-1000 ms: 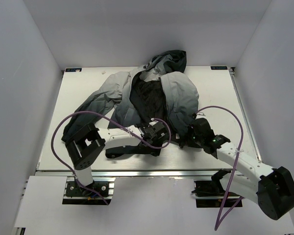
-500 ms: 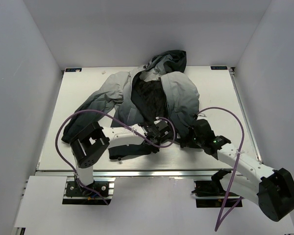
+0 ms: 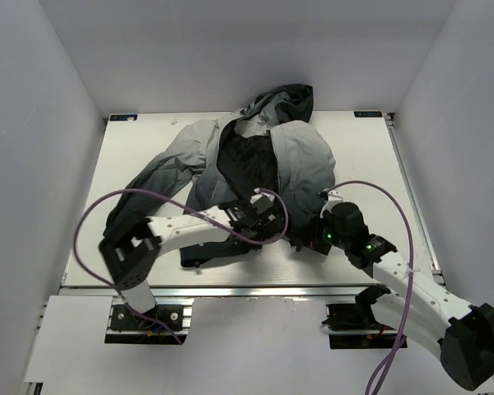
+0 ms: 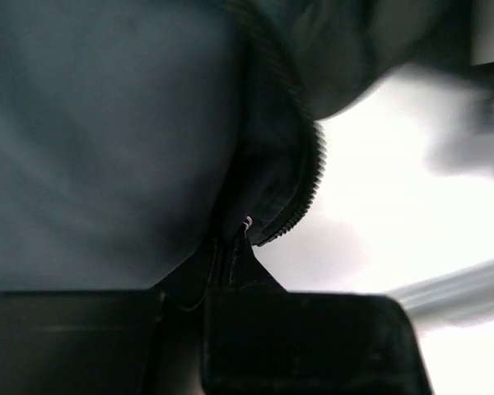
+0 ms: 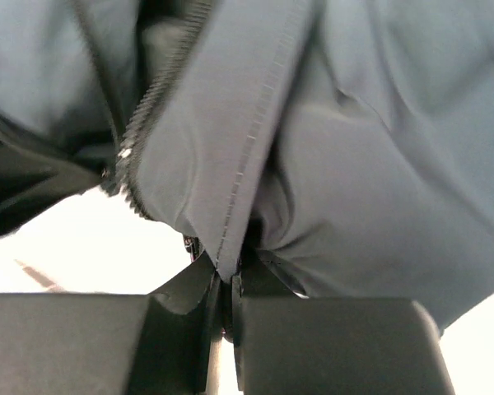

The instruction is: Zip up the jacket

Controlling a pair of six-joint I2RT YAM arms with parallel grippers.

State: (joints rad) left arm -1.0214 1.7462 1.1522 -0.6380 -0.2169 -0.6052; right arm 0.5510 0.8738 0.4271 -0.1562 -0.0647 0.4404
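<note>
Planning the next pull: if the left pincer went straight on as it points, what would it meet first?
The jacket: the left pincer is shut on its dark fabric beside the zipper teeth, so probably more jacket straight ahead.

You have nothing here that can be read. The dark tag at the far left corner [image 3: 122,117] of the table [image 3: 370,177] and the dark tag at the far right corner [image 3: 367,113] carry pale marks, too small to make out.
</note>
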